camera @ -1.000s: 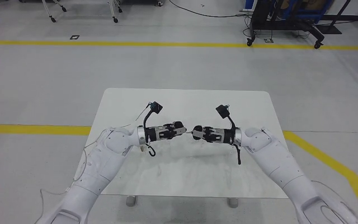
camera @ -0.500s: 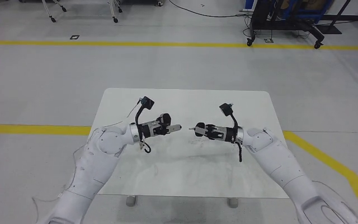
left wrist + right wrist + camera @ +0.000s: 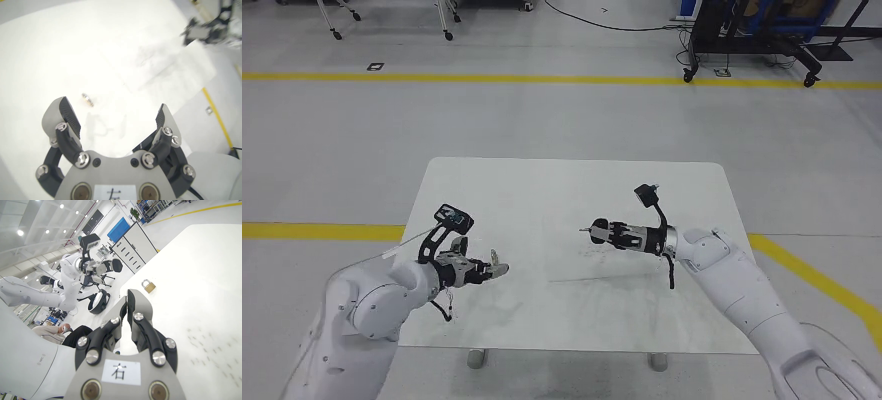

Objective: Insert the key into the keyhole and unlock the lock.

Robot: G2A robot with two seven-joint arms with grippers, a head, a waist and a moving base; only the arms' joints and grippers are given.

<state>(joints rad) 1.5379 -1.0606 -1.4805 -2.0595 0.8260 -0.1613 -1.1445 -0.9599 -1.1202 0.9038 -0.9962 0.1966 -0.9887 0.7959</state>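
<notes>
Brass padlock [image 3: 148, 286] standing upright on the white counter [image 3: 572, 180], with neither gripper touching it.

The left gripper [image 3: 113, 106] hovers over the counter's near left part, fingers spread wide with nothing between them. The padlock lies just beyond one fingertip, well in from the counter's edge. The right gripper [image 3: 128, 293] hangs above the middle of the counter, well apart from the left one, fingers pressed together. The key sits between them.
</notes>
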